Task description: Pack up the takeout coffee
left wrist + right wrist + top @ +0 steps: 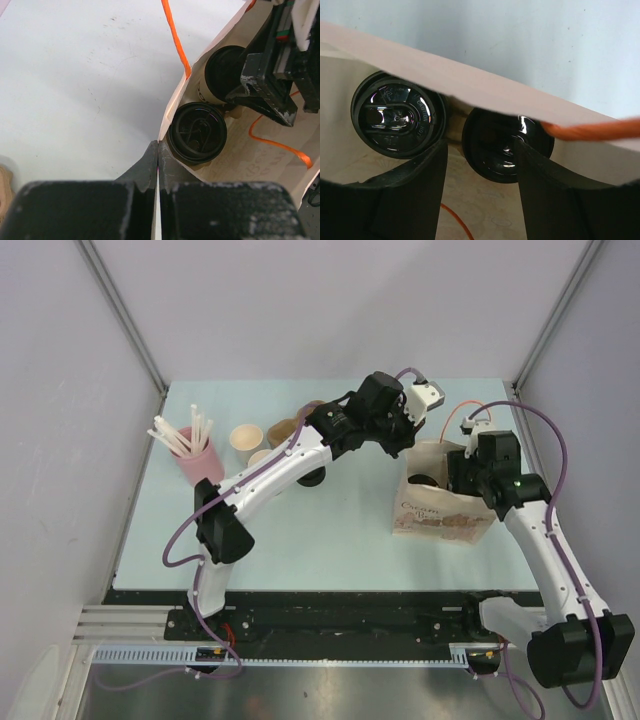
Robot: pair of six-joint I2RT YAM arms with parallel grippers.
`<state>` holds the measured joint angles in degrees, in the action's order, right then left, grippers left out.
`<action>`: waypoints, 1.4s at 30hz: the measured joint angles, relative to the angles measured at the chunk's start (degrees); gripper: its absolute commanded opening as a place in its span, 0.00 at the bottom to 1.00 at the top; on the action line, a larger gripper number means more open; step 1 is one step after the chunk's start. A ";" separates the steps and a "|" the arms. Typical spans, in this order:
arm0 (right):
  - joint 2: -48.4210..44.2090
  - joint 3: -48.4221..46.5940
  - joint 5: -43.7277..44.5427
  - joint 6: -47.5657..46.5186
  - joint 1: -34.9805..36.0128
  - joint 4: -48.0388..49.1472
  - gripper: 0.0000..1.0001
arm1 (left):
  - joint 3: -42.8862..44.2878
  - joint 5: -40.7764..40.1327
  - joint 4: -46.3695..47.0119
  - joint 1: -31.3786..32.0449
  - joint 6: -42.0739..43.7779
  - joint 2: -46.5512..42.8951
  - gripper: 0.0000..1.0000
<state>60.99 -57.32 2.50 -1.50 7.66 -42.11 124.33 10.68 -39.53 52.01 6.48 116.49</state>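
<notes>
Two small paper cups, each closed with a round black lid, stand just beside each other inside the paper bag (pixel 440 512), the nearer cup (pixel 196 132) showing only its glossy lid, the farther cup (pixel 223 67) showing also a pale side.

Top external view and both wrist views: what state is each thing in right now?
paper bag: standing, mouth open.
near lidded cup: inside the bag, lid on.
far lidded cup: inside the bag, lid on.
left end effector: shut on the bag's rim.
right end effector: open, inside the bag, straddling a lid.
pink cup: upright, holding white straws.
lidless cups: upright, uncovered.
</notes>
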 measured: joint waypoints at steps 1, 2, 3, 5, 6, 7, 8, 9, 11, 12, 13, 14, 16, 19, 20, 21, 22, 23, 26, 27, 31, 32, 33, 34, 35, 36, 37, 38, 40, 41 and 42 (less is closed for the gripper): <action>-0.37 0.00 0.00 0.00 0.00 0.00 0.63 | 0.00 0.00 0.00 -0.02 0.00 0.00 0.00; -0.79 0.00 -0.02 0.00 0.00 0.02 0.64 | 0.00 0.00 0.00 0.00 0.02 0.00 0.00; -1.33 0.00 -0.04 0.02 0.00 0.04 0.67 | 0.00 0.00 0.00 -0.02 0.00 0.00 0.00; -2.49 0.00 -0.11 0.07 0.02 0.13 0.71 | 0.00 0.00 0.00 -0.02 0.02 0.00 0.01; -3.10 0.00 -0.26 0.09 0.07 0.26 0.73 | 0.00 -0.02 0.00 0.00 0.04 0.00 0.01; -3.56 0.00 -0.28 0.04 0.07 0.39 0.74 | 0.00 -0.02 0.00 -0.02 0.02 0.00 0.00; -4.17 0.00 -0.42 0.04 0.17 0.52 0.75 | 0.00 -0.02 -0.02 -0.02 0.04 0.00 0.00; -4.79 -0.02 -0.46 0.04 0.26 0.57 0.76 | 0.00 -0.02 0.00 -0.02 0.04 0.00 0.01; -6.01 -0.04 -0.46 0.13 0.52 0.66 0.77 | 0.00 -0.02 0.00 -0.02 0.04 0.00 0.00; -6.56 -0.09 -0.42 0.26 0.59 0.63 0.78 | 0.00 -0.02 0.00 -0.02 0.04 0.00 0.00; -6.97 -0.24 -0.37 0.42 0.72 0.57 0.79 | 0.00 -0.02 0.00 -0.02 0.04 0.00 0.00; -7.23 -0.48 -0.26 0.44 0.81 0.50 0.80 | 0.00 -0.02 0.00 -0.02 0.04 0.00 0.00; -7.65 -1.16 0.04 0.50 0.94 0.42 0.84 | 0.00 -0.02 0.00 -0.02 0.07 0.02 0.00; -8.48 -2.45 0.48 0.63 1.18 0.42 0.89 | 0.00 0.00 0.02 -0.02 0.04 0.07 0.00; -8.81 -2.89 0.66 0.68 1.18 0.39 0.91 | 0.00 0.00 0.02 -0.02 0.07 0.09 0.00; -9.27 -3.45 0.83 0.68 1.18 0.39 0.95 | 0.00 0.00 0.02 -0.02 0.04 0.11 0.00; -9.75 -4.09 1.03 0.72 1.18 0.42 0.95 | 0.00 -0.02 0.02 -0.02 0.04 0.13 0.00; -10.27 -4.72 1.14 0.81 1.18 0.42 0.96 | 0.00 -0.02 0.02 -0.02 0.07 0.13 0.00; -11.69 -6.49 1.18 0.87 1.29 0.46 0.98 | 0.00 0.00 0.00 0.00 0.07 0.17 0.00; -12.13 -6.99 1.16 0.87 1.29 0.42 0.98 | 0.00 -0.02 0.00 0.00 0.07 0.17 0.00; -13.99 -8.13 1.09 0.87 1.40 0.44 0.98 | 0.00 0.00 0.00 -0.02 0.09 0.20 0.01; -14.38 -8.37 1.09 0.87 1.42 0.39 0.98 | 0.00 -0.02 0.00 -0.02 0.09 0.20 0.00; -14.69 -8.63 1.03 0.87 1.49 0.35 0.99 | 0.00 -0.02 0.00 -0.02 0.09 0.22 0.00; -14.91 -8.90 0.85 0.87 1.49 0.37 0.98 | 0.00 0.00 0.00 -0.02 0.09 0.22 0.00; -15.17 -9.27 0.50 0.87 1.49 0.37 0.98 | 0.00 -0.02 0.00 -0.02 0.09 0.22 0.00; -15.41 -9.60 0.13 0.87 1.49 0.31 0.99 | 0.00 -0.02 0.00 -0.02 0.09 0.22 0.00; -15.61 -9.86 -0.11 0.87 1.49 0.35 0.99 | 0.00 -0.02 0.02 -0.02 0.09 0.22 0.00; -15.89 -10.27 -0.44 0.87 1.49 0.37 0.99 | 0.00 -0.02 0.02 -0.02 0.11 0.22 0.00; -16.46 -10.99 -1.62 0.87 1.49 0.44 0.99 | 0.00 -0.02 0.00 -0.02 0.11 0.22 0.00; -16.85 -11.45 -2.36 1.07 1.49 0.52 0.99 | 0.00 -0.02 0.00 -0.02 0.11 0.22 0.00; -17.33 -11.89 -3.26 1.36 1.49 0.68 0.99 | 0.00 -0.02 0.02 -0.02 0.11 0.22 0.00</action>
<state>43.66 -69.21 -0.75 -0.14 9.15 -41.43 124.33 10.66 -39.51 51.99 6.59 116.71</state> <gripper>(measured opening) 0.992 0.005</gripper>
